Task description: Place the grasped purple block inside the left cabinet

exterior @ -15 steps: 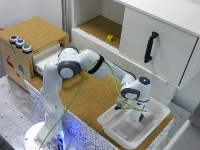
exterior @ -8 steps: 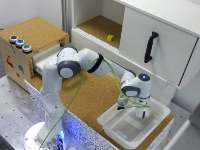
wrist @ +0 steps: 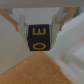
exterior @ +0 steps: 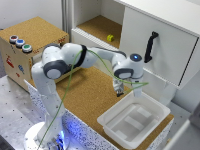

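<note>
1. Exterior view: the white Panda arm reaches from its base at the lower left across the cork tabletop [exterior: 85,95] [exterior: 128,92], with the gripper pointing down above the far corner of the white plastic tray [exterior: 112,122].
2. The purple block [exterior: 128,93] is hard to make out in this view; it is hidden at the fingertips, over the seam between cork and tray rim.
3. The wrist view settles it: the purple block [wrist: 39,37] sits squarely between the two pale fingers [wrist: 21,25], which pinch its opposite sides. Yellow characters show on its dark faces.
4. Below the block in the wrist view lie a wedge of cork and the tray's white walls [wrist: 70,52].
5. The left cabinet [exterior: 97,25], doorless with white walls and a cork floor, stands well apart from the gripper, toward the top of the exterior view.
6. A small yellow block [exterior: 109,38] rests on that cabinet floor near its front edge.
7. The other half of the unit is closed by a white door [exterior: 160,47] with a black handle [exterior: 150,46], just behind the gripper's wrist.
8. At the exterior view's left a wooden box [exterior: 32,42] carries three coloured buttons [exterior: 20,44] on its cork top.
</note>
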### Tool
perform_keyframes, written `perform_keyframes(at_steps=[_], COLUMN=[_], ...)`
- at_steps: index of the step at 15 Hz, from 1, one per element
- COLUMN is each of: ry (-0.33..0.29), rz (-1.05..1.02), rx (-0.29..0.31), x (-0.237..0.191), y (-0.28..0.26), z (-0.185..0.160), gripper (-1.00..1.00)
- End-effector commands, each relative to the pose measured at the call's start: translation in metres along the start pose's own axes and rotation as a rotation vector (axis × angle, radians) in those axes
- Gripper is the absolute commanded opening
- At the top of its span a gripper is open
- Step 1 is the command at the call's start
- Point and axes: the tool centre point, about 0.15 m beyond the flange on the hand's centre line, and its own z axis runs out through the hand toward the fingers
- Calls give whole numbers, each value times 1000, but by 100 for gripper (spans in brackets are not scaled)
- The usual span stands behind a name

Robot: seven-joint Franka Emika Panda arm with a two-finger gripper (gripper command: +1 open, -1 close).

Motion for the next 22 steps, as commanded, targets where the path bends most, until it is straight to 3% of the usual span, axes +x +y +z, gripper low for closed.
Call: perform_keyframes(at_steps=[1, 6, 13, 17, 22], ry=[79, 45, 4, 88, 136], rz=[-260, -512, -608, -638, -531], rx=[26, 137, 261, 229, 96], x=[-76, -110, -136, -123, -87], y=[-117, -242, -420, -494, -541], z=[-12, -23, -59, -88, -77], gripper=[-100, -100, -100, -100, -100])
